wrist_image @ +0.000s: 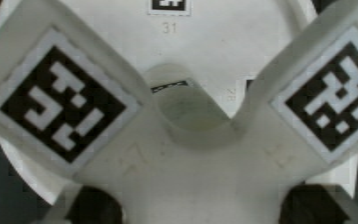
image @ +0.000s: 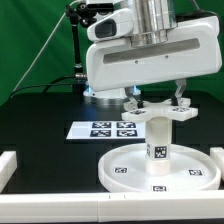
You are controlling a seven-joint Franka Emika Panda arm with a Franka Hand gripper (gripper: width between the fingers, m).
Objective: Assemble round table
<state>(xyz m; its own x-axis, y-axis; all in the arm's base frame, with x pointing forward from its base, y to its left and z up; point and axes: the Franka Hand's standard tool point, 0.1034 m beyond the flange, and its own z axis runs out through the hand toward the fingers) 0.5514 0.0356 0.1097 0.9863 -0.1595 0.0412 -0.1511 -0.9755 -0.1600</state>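
Note:
The round disc (image: 120, 172) lies flat on the black table at the front. The short post (image: 157, 146) stands upright at its middle. My gripper (image: 157, 100) is shut on the flat cross-shaped piece (image: 160, 109) and holds it level right at the post's top; I cannot tell whether they touch. In the wrist view the cross-shaped piece (wrist_image: 194, 150) fills the picture with two tagged arms spread away from my gripper (wrist_image: 199, 205). A dark finger (wrist_image: 92, 205) presses each side of it. The disc (wrist_image: 211, 30) shows beyond; part of the post shows there too.
The marker board (image: 110, 128) lies behind the disc toward the exterior view's left. White rails edge the table at the left (image: 8, 165) and along the front (image: 60, 208). The arm's base and cables stand at the back.

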